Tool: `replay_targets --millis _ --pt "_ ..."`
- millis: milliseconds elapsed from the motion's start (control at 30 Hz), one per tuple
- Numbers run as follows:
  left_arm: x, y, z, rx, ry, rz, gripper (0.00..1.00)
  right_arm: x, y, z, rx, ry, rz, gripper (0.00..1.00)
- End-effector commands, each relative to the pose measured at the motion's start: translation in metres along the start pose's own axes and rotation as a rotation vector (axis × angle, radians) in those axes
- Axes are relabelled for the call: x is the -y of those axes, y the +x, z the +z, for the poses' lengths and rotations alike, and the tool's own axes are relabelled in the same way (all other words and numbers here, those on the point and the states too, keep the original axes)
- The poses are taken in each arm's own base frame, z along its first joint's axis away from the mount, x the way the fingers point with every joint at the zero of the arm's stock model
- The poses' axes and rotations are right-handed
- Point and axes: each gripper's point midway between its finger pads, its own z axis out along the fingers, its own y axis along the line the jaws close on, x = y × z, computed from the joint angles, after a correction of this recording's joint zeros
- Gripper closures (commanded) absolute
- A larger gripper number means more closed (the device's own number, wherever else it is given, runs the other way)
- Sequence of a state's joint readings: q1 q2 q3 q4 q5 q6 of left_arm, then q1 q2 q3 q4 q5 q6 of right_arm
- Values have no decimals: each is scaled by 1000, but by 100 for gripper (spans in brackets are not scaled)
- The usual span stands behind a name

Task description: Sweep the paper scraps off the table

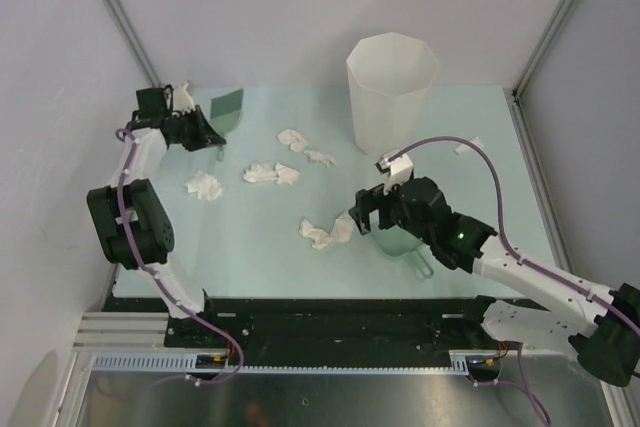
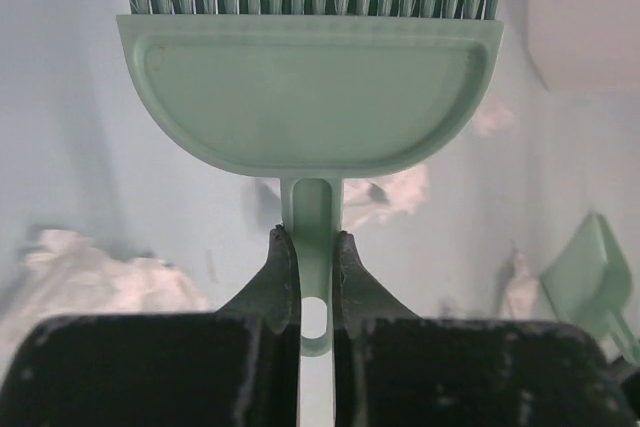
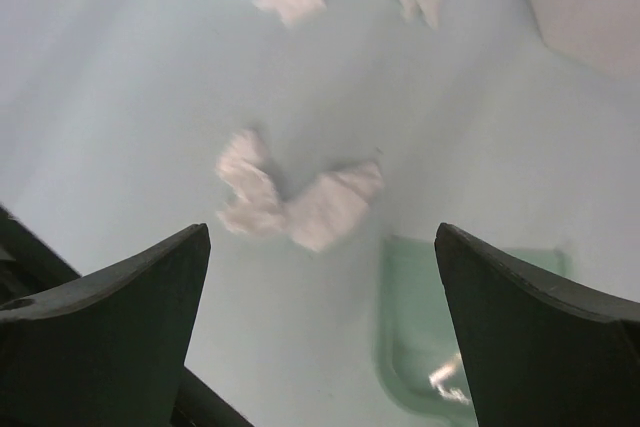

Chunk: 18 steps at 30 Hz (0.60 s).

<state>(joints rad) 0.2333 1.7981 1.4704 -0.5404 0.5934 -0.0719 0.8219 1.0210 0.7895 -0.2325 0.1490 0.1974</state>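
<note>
Left gripper (image 2: 312,247): clamped on the brush (image 2: 310,97) handle; you lose the bristle tips at the frame's top.
Right gripper (image 3: 322,235): jaws wide, holding nothing.
Paper scraps (image 1: 327,230): scattered across the counter (image 1: 260,257).
Dustpan (image 3: 420,347): partly hidden behind your right gripper.

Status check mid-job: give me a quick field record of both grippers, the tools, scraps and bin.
left gripper: shut on the brush handle
right gripper: open, above the dustpan, holding nothing
paper scraps: several loose on the table, nearest beside the dustpan
bin: upright, far side of the table
</note>
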Motion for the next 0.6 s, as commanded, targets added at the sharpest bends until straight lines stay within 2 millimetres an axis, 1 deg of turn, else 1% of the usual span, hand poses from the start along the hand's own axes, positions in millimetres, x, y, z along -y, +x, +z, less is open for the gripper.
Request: replay_targets --millis 0,33,67,100,167,200,233,267,300,333,367,400,433,467,500,533,567 --pt "53 16 -10 -6 156 -72 100 -37 -89 -8 360 -36 72 0" --pt "62 20 -10 -15 176 -74 100 -54 -94 -9 391 -73 67 0" --pt "68 24 -12 -22 189 -95 100 -61 -100 -7 420 -84 71 0" --pt "77 28 -19 -18 202 -92 100 -70 -114 -2 480 -102 90 0" --pt "93 30 -28 -9 226 -73 100 -90 -125 2 526 -155 103 0" --pt "106 26 -40 20 235 -23 100 -102 -128 11 541 -200 99 0" --pt "120 30 -43 16 243 26 100 -109 -145 9 569 -225 125 0" --pt "116 30 -44 34 181 102 100 -104 -154 13 577 -219 149 0" --pt "125 32 -57 53 159 166 100 -105 -154 18 546 -241 158 0" --pt "140 45 -55 35 157 248 100 -106 -159 23 527 -258 217 0" --pt "144 49 -59 42 142 340 100 -102 -171 23 536 -267 247 0" --pt "145 50 -68 70 90 426 100 -92 -176 26 527 -266 277 0" --pt "156 65 -65 48 94 502 100 -87 -181 27 522 -273 325 0" --pt "158 70 -66 49 80 593 100 -84 -186 26 524 -286 347 0" --pt "156 73 -71 60 36 643 100 -73 -190 26 523 -292 360 0" --pt "166 81 -72 54 50 692 100 -70 -192 25 522 -303 371 0" --pt "170 81 -78 69 53 729 100 -67 -191 25 508 -312 393 0"
